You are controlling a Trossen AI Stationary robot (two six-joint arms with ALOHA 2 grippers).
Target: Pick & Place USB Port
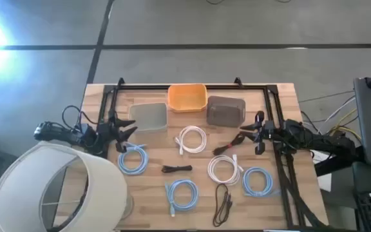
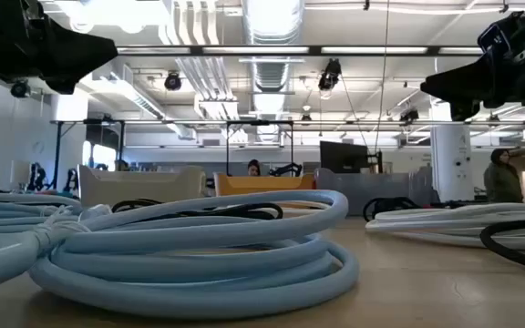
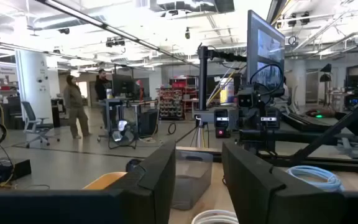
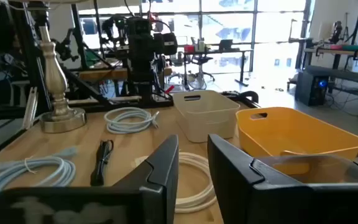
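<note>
— Where's the short black cable point(image 1: 176, 169)?
— Flat on the table point(image 1: 152, 196), mid-board, touching neither arm. From the left gripper point(image 1: 130, 129) it lies at about 4 o'clock; from the right gripper point(image 1: 241, 136), at about 8 o'clock.
— Are the fingers holding anything?
— No. The left's are moderately parted, the right's stand at a narrower gap, and both are empty.
— What's around it?
— A white coil point(image 1: 191, 139) at 1 o'clock, with the orange bin point(image 1: 172, 96) beyond at 12.
</note>
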